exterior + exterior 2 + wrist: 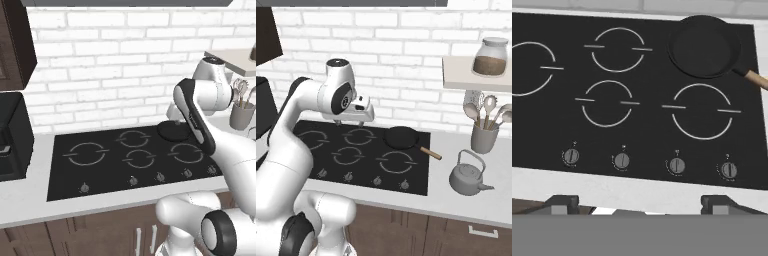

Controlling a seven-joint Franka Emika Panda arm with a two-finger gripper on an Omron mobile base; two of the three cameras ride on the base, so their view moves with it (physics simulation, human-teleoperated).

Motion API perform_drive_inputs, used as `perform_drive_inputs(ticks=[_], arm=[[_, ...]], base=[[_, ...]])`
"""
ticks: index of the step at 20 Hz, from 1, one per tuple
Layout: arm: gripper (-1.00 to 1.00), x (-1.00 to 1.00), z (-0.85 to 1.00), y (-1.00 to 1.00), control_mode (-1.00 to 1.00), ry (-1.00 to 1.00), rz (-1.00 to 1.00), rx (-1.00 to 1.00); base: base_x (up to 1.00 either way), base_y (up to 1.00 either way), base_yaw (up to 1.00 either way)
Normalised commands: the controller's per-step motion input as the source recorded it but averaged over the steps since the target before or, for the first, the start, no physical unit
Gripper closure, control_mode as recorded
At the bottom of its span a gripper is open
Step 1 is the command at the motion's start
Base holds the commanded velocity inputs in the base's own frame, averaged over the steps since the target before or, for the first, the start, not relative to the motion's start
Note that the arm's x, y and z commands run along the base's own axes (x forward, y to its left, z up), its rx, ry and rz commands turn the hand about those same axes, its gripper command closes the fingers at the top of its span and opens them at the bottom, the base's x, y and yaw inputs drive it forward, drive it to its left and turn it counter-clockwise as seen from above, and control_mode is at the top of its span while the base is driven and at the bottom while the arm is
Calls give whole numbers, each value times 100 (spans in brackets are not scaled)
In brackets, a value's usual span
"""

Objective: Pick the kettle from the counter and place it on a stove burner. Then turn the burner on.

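The small whitish-grey kettle [468, 176] stands upright on the pale counter [496, 195], to the right of the black glass stove [371, 172]. My gripper [350, 123] hangs open and empty above the front edge of the stove, far left of the kettle. Its two dark fingertips [562, 203] rise at the bottom of the hand view, wide apart, over the stove's front edge [637, 187]. The largest stove burner [86, 153] is the ring at the stove's left. A row of round knobs [621, 160] runs along the front.
A dark round pan [402, 137] with a wooden handle sits on the back right ring. A grey utensil holder [483, 138] stands behind the kettle, under a shelf with a jar [491, 56]. A black appliance [12, 135] stands left of the stove.
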Motion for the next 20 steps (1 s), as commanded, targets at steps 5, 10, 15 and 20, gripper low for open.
perform_drive_inputs(ticks=[5,10,15,20], arm=[[-100,-44,-15,-34,-100,0,-5,2],[-100,-34,-31,-39,-100,-1,-34,0],[-100,0,-42,-49,-100,-1,-57,0],[-100,0,-24,-41,-100,-1,-57,0]], base=[[0,0,0],[0,0,0],[0,0,0],[0,0,0]])
